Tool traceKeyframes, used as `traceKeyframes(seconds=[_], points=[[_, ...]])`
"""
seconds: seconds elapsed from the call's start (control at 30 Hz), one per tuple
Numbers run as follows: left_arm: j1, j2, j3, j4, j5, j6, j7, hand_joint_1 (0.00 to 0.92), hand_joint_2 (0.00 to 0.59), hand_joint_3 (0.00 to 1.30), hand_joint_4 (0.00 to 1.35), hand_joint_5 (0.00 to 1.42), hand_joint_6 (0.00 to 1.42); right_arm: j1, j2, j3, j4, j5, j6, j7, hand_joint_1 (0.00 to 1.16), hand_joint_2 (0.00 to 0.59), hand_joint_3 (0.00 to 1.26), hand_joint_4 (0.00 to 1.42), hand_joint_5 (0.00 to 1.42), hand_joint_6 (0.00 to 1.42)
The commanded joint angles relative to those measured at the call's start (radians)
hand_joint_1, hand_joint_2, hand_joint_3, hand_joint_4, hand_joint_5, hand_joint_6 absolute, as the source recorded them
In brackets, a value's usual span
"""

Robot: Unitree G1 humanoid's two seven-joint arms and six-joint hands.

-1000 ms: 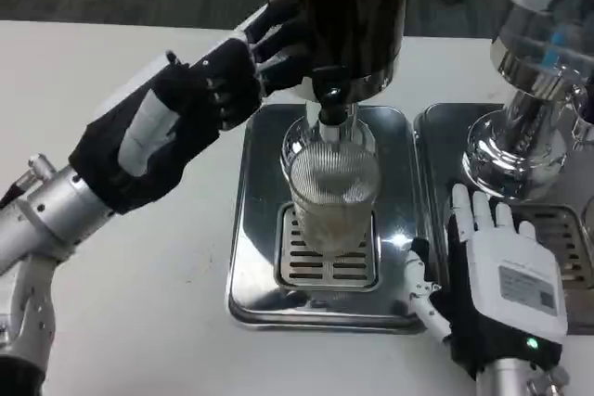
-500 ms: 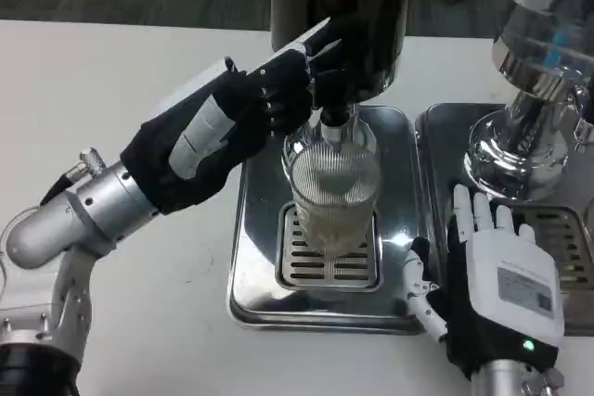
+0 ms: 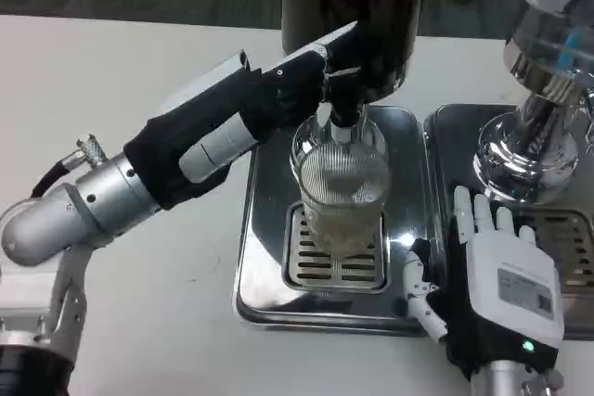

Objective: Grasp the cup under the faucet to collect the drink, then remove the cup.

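Note:
A clear ribbed cup (image 3: 342,194) stands upright on the grate of the steel drip tray (image 3: 260,229), directly under the faucet (image 3: 341,118) of the dark drink dispenser (image 3: 357,2). The cup looks pale and cloudy inside; I cannot tell the liquid level. My left hand (image 3: 283,95) stretches in from the left above the cup's rim. Its fingers reach the faucet's tap, dark against the dark dispenser, so their hold is unclear. My right hand (image 3: 497,271) rests on the table to the right of the cup, fingers spread, apart from the cup and holding nothing.
A second dispenser with a shiny chrome base (image 3: 524,150) stands on another steel tray (image 3: 445,136) at the right, just behind my right hand. White table (image 3: 139,71) stretches to the left and front of the trays.
My left arm has swung right and forward, bringing its fingers from the dispenser's left side onto the faucet's tap. The right hand and cup kept their places; the view shifted slightly.

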Motion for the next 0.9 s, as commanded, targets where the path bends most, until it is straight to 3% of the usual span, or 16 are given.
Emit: traceKeyframes(seconds=[0.03, 0.43, 0.9], points=[[0.011, 0.017, -0.027, -0.026, 0.055, -0.077, 0.002, 0.000, 0.067, 0.06, 0.00, 0.11, 0.05, 0.009, 0.002, -0.006, -0.003, 0.012, 0.003, -0.010, 0.05, 0.495, 0.00, 0.00, 0.00, 0.00], [0.024, 0.078, -0.063, 0.001, 0.179, -0.241, 0.079, 0.000, 0.066, 0.08, 0.00, 0.11, 0.06, 0.005, 0.005, -0.010, 0.005, 0.020, 0.003, -0.017, 0.05, 0.499, 0.00, 0.00, 0.00, 0.00], [0.051, 0.130, -0.124, -0.042, 0.287, -0.340, 0.194, 0.000, 0.066, 0.08, 0.00, 0.11, 0.07, -0.009, 0.005, -0.016, 0.012, 0.032, 0.000, -0.018, 0.06, 0.505, 0.00, 0.00, 0.00, 0.00]])
